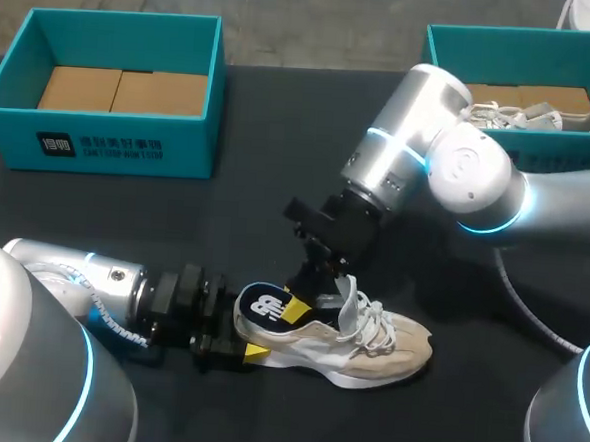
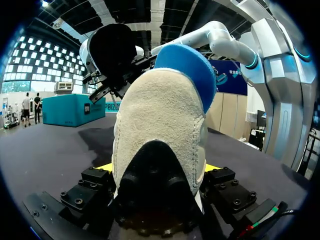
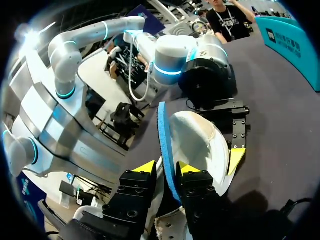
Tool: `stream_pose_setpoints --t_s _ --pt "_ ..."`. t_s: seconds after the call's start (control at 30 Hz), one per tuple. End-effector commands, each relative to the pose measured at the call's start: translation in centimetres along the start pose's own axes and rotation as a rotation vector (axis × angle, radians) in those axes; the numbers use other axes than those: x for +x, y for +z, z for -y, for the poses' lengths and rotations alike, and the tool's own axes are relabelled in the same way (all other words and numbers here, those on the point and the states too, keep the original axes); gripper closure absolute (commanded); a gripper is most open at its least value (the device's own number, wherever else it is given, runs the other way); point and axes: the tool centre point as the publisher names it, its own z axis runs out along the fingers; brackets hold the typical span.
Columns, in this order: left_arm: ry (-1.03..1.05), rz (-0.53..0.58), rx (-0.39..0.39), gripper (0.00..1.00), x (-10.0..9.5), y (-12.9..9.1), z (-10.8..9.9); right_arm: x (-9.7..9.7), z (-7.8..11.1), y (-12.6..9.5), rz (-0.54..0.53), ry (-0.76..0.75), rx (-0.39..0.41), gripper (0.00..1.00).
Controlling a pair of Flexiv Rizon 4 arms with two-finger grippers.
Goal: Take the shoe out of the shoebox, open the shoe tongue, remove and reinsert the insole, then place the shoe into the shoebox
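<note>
Currently pinning the beige suede-and-mesh sneaker (image 1: 377, 348) by its heel with the left gripper (image 1: 251, 331): yellow tips pressed against both sides of the heel, spread only as wide as the heel itself. Resting sole-down on the dark table (image 1: 280, 140), toe pointing away from the left arm, well apart from the teal cardboard shoebox with a brown liner (image 1: 100, 139) and from the second teal shoebox (image 1: 457, 36), that one holding another pale shoe (image 1: 522, 117).

Pinching the dark blue foam insole (image 1: 265, 304) with the right gripper (image 3: 167, 169), fingers nearly closed, one yellow tip on each face of the thin sheet. Standing on edge over the heel opening, rear part out, front part hidden inside the sneaker (how deep, impossible to tell). Judged to be somewhere in the remove-and-reinsert step; which direction, not readable from this alone.

Possible trouble from here:
- Slipping out of the narrow pinch, if dragged against the lining's friction.
- Buckling or folding at the toe, if pushed in at too steep an angle.
- Lifting or twisting the sneaker out of the heel clamp, if pulled upward harder than that clamp resists.
- Snagging the raised tongue or loose laces just beside the right fingers.
</note>
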Motion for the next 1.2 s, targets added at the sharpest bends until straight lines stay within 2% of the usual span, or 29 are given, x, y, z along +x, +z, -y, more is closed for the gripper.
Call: stream_pose_setpoints --t_s 0.03,0.13,0.17,0.33,0.7,1.03,1.17,1.2 --pt "-0.001 -0.001 -0.003 1.00 -0.1 -0.1 -0.3 -0.3 -0.1 0.4 -0.003 0.000 0.003 0.82" --pt "-0.001 -0.001 -0.003 1.00 -0.1 -0.1 -0.3 -0.3 -0.3 0.4 -0.003 -0.002 0.006 0.98" --pt "-0.001 -0.001 -0.003 1.00 -0.1 -0.1 -0.3 -0.3 -0.3 0.4 -0.003 -0.002 0.007 1.00" --pt "-0.001 -0.001 -0.003 1.00 -0.1 -0.1 -0.3 0.0 -0.3 0.4 0.005 -0.009 0.006 1.00" --pt "-0.001 -0.001 -0.003 1.00 -0.1 -0.1 -0.3 0.6 -2.6 -1.5 0.062 -0.070 0.032 1.00" --pt "-0.001 -0.001 -0.003 1.00 -0.1 -0.1 -0.3 0.6 -4.9 -3.4 0.088 -0.132 -0.037 1.00" --pt "-0.001 -0.001 -0.003 1.00 -0.1 -0.1 -0.3 1.6 -6.0 -5.1 0.077 -0.214 -0.173 1.00" --pt "-0.001 -0.001 -0.003 1.00 -0.1 -0.1 -0.3 1.6 -6.0 -5.1 0.077 -0.214 -0.173 1.00"
